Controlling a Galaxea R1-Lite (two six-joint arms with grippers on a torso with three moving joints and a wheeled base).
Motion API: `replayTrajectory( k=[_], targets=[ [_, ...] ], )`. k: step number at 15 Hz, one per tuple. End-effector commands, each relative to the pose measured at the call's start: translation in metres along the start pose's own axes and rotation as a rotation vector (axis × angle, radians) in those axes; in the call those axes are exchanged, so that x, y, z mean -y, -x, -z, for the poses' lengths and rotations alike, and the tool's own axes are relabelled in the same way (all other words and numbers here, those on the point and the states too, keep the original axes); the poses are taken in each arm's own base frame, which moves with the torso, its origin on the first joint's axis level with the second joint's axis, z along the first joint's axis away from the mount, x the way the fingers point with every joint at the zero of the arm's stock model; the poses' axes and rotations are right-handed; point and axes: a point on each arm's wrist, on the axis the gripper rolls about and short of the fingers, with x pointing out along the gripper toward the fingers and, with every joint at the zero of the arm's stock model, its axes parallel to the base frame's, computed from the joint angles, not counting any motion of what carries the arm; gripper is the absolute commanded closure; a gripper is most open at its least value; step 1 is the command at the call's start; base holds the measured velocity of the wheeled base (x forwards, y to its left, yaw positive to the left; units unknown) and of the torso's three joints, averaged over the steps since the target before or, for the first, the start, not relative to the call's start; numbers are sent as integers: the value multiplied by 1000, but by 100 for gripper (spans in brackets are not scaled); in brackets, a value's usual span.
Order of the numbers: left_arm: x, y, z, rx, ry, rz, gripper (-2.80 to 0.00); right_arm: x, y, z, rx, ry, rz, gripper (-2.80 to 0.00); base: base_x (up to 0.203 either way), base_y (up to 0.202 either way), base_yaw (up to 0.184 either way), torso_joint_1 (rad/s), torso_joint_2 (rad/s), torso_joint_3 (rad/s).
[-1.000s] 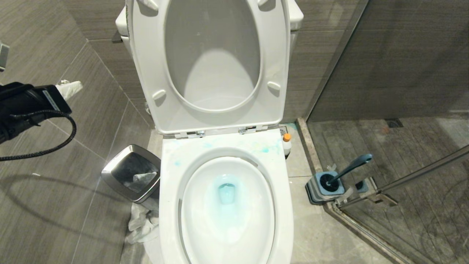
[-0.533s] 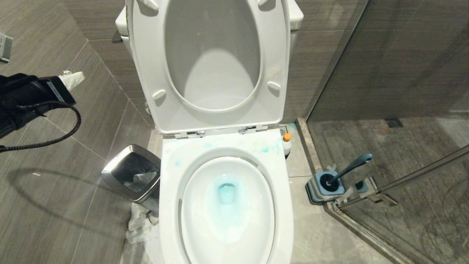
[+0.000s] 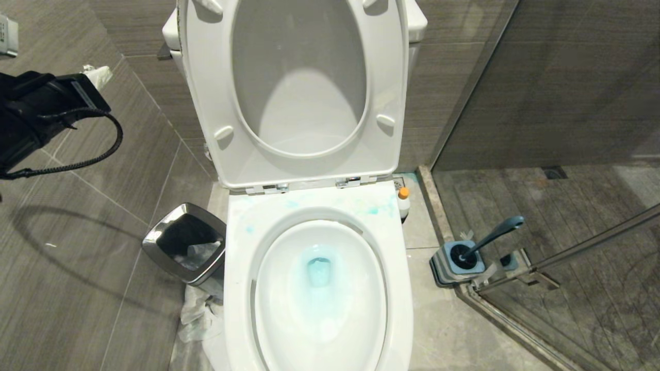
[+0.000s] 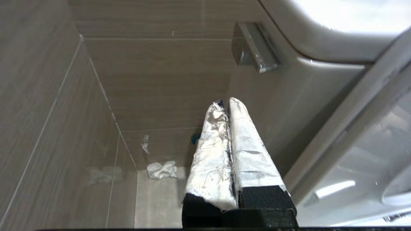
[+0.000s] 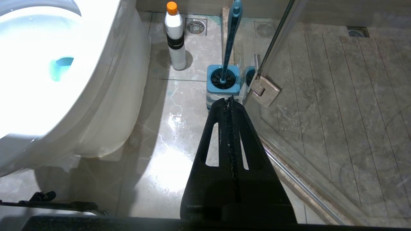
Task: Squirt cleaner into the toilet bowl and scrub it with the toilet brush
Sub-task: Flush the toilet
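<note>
While both grippers are clenched on nothing, a glass shower door (image 5: 321, 96) and its hinge (image 5: 264, 91) stand just beside the right gripper (image 5: 230, 102). Directly beyond its tips, the teal toilet brush (image 5: 231, 35) sits in its square holder (image 5: 223, 84); the orange-capped cleaner (image 5: 175, 37) stands beyond, beside the white toilet bowl (image 5: 106, 80) holding blue liquid. Ahead of the left gripper (image 4: 227, 104), the flush lever (image 4: 253, 48) is near; the bin (image 3: 178, 242) is partly hidden.

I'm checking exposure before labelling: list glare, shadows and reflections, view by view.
Head view: the left arm's looped cable throws a curved shadow on the grey floor tiles. Right wrist view: the toilet bowl is blown out white, and glare sits on the wet floor. Left wrist view: the chrome flush lever mirrors the wall.
</note>
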Motion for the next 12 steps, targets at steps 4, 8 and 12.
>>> replayTrajectory(
  k=[4,8,12],
  targets=[
    [18,-23,-2,44,42,56,0,0,0,0,-1,0,0,0,0,0,0,0,0,0],
    [30,-39,-2,68,63,80,0,0,0,0,-1,0,0,0,0,0,0,0,0,0],
    [25,-61,-2,114,55,57,0,0,0,0,-1,0,0,0,0,0,0,0,0,0]
  ],
)
